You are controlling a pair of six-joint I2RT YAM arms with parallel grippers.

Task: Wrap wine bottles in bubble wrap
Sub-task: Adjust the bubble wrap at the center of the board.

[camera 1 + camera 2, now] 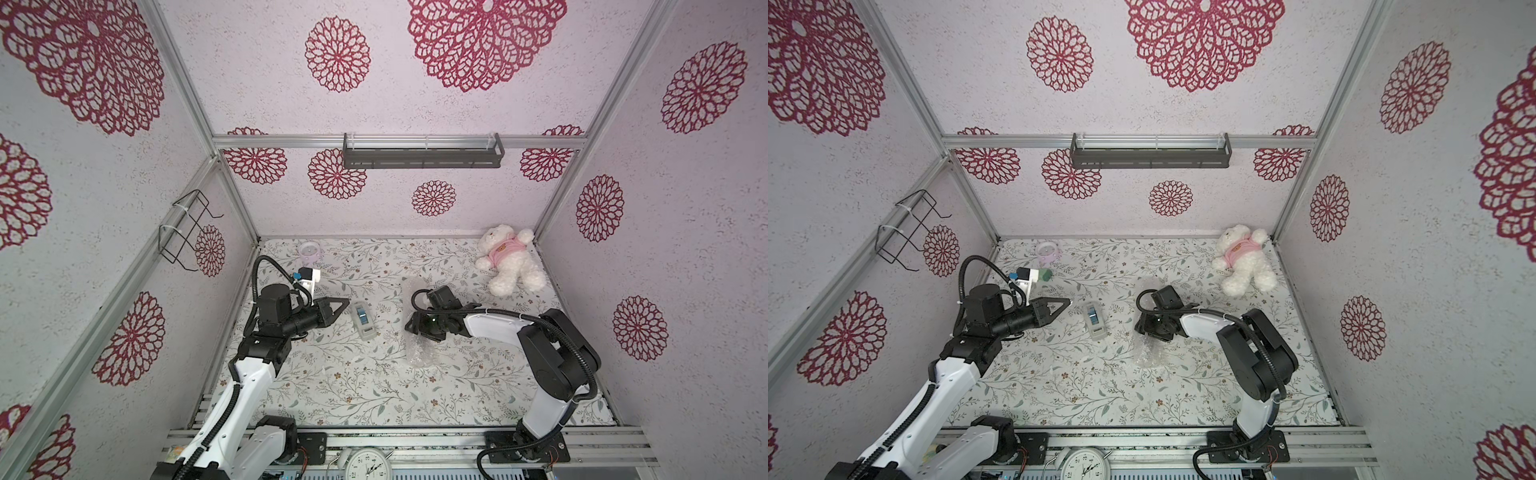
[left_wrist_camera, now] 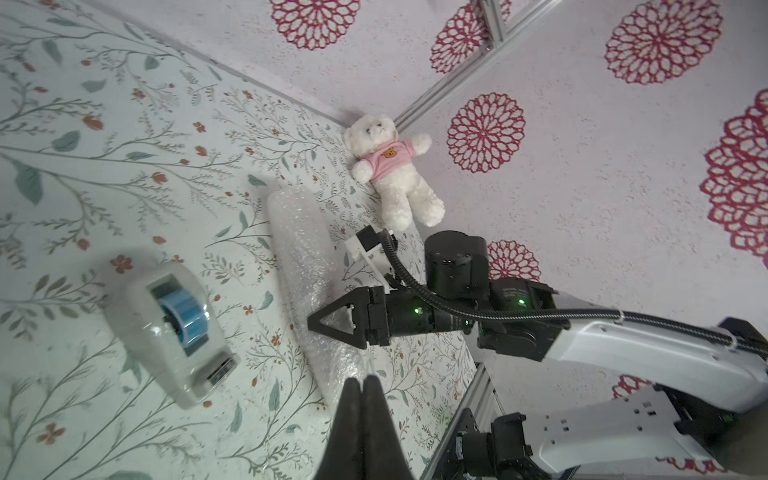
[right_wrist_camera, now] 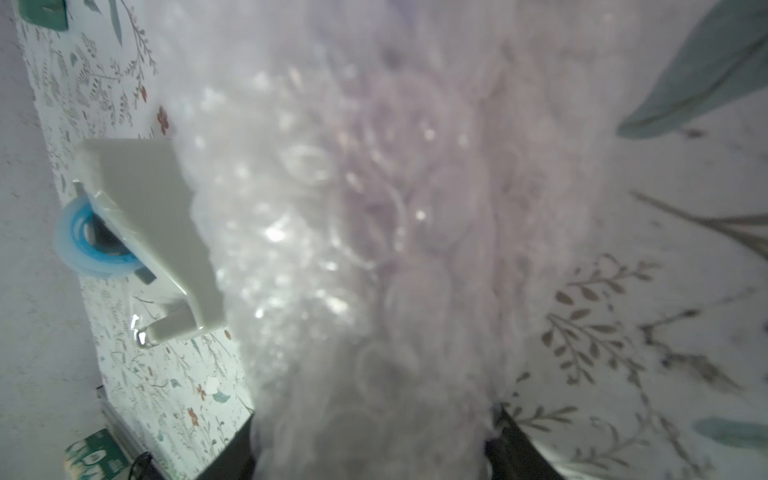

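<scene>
Your right tool (image 2: 324,322) straddles the whitish, crinkly rolled tube of bubble wrap (image 2: 299,245) lying mid-way across the floral-patterned bench (image 1: 332,395). You cannot tell whether its jaws pinch it. The small glass wine bottle shows only as a faint purple tint inside the roll. If you squeeze off-centre, the slick tube may spring open or the bottle may slide out. Your left tool (image 1: 345,300) is closed and empty high above the bench, well clear of the white-grey tape dispenser with its blue roll (image 2: 170,328).
</scene>
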